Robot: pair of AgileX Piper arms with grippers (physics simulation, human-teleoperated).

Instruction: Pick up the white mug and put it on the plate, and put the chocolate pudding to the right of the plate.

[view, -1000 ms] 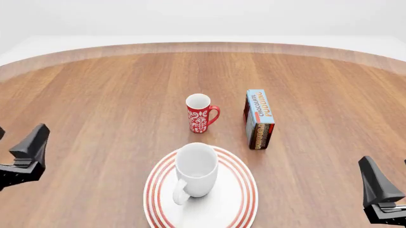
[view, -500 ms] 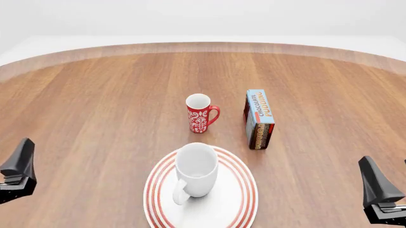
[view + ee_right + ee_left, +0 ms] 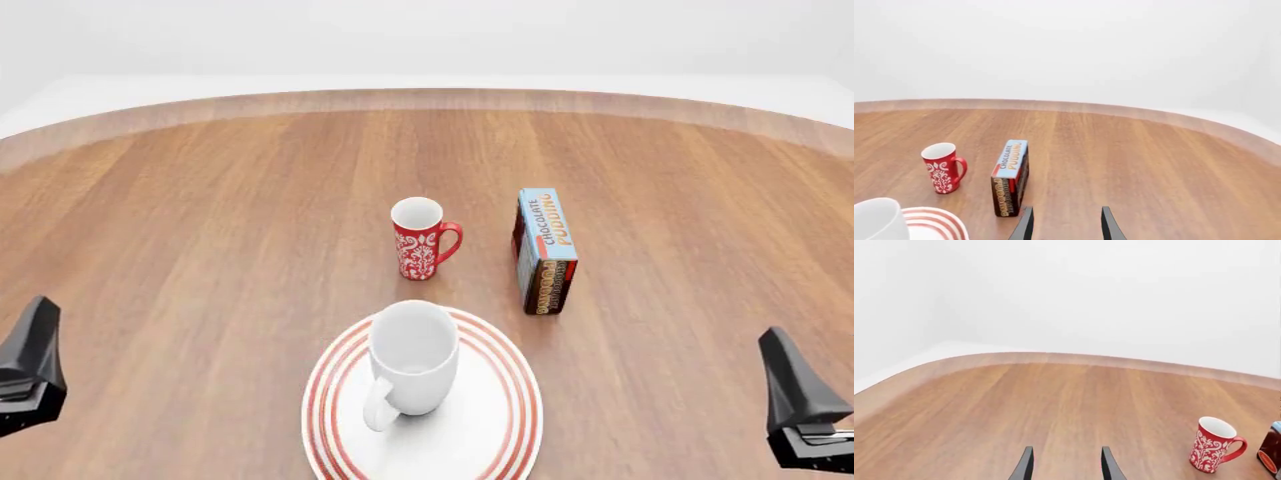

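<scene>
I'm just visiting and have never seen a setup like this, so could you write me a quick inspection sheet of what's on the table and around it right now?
Surface: round wooden table, nothing spilled.
Job's things: white mug upright on the red-ringed plate; chocolate pudding carton lies on its narrow side beyond the plate and a little to its right, apart from it.
Clutter: red floral mug upright beyond the plate, left of the carton.
Grippers: left gripper and right gripper both have fingers apart, holding nothing, low at the table's near edges.
Cables: nothing seen.
Surroundings: plain white backdrop, nothing else seen.
</scene>
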